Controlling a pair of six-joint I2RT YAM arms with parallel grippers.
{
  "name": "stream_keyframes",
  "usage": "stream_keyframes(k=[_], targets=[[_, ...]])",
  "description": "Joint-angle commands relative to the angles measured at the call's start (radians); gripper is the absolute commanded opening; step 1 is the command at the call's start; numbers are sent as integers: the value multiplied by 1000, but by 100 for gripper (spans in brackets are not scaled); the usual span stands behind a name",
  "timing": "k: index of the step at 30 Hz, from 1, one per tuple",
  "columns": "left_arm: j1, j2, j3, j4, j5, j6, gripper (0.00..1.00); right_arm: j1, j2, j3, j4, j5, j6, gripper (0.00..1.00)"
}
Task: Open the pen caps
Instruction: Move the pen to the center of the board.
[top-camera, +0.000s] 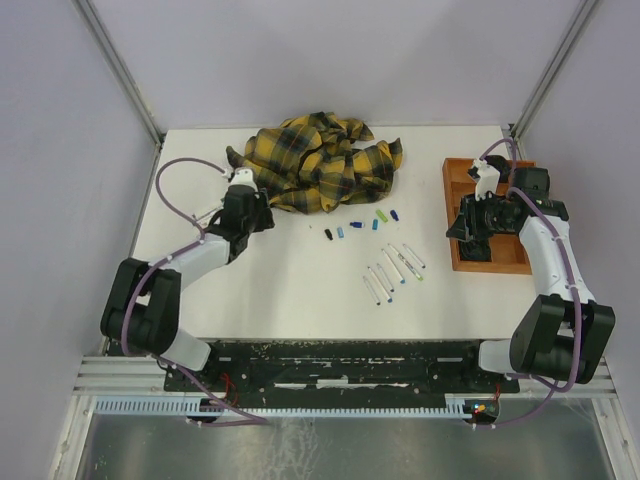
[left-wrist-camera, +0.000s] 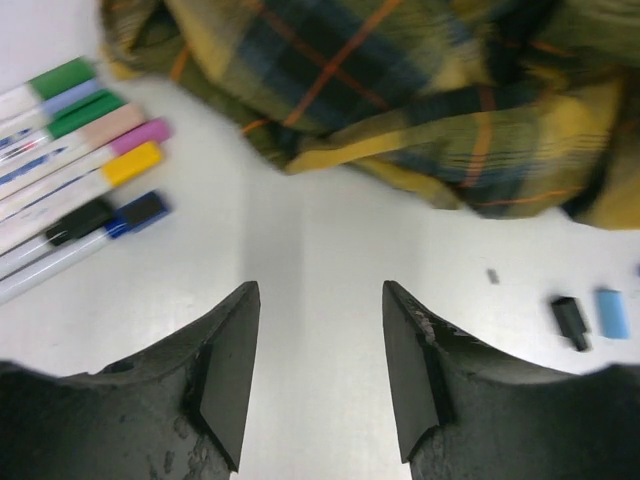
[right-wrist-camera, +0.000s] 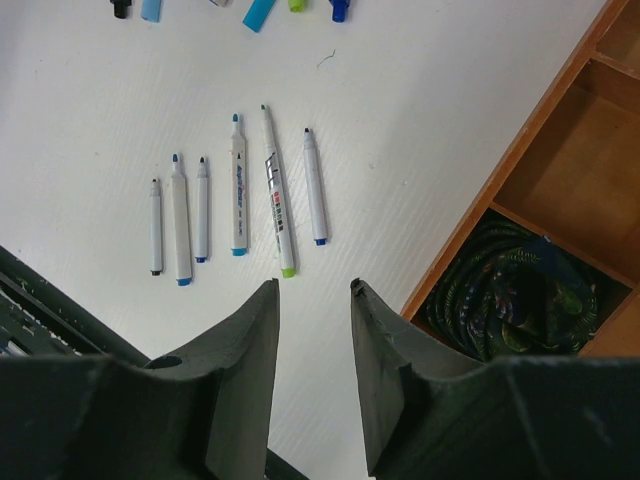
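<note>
Several loose pen caps (top-camera: 356, 226) in black, blue and green lie in a row on the white table just below the plaid cloth. Two of them, a black cap (left-wrist-camera: 570, 322) and a light blue cap (left-wrist-camera: 612, 312), show in the left wrist view. Several uncapped white pens (top-camera: 392, 270) lie side by side; they also show in the right wrist view (right-wrist-camera: 238, 190). Several capped pens (left-wrist-camera: 80, 165) with green, pink, yellow, black and blue caps lie left of my left gripper (left-wrist-camera: 320, 290), which is open and empty. My right gripper (right-wrist-camera: 313, 284) is open and empty, right of the uncapped pens.
A crumpled yellow-and-black plaid cloth (top-camera: 320, 160) lies at the back centre, just ahead of the left gripper (top-camera: 258, 218). A wooden tray (top-camera: 455, 200) stands at the right with a dark coiled thing (right-wrist-camera: 510, 300) in its near compartment. The right gripper (top-camera: 462, 230) hovers at its left edge.
</note>
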Motion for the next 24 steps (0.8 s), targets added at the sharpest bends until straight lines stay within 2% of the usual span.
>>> stream_keyframes(k=[1,6,10,17,19,22,24], targets=[[116,-46,-54,71,27,-16,60,-3,-5,4,10,-33,-15,43],[239,-46,-93,139,58,-100,63,-3,0,3,7,-40,-17,43],[299,-29,-67,212,45,-159,66,-4,8,4,5,-45,-16,43],[373,145,136,162,-43,-238,64,-3,-3,3,0,-54,-18,43],[391,217,206,117,-55,-249,60,-3,-8,1,-1,-59,-17,43],[416,317,359,-16,-52,-253,40,-3,-13,3,-4,-63,-20,43],[430,367,424,-73,-47,-244,38,-4,-16,2,-3,-66,-21,43]])
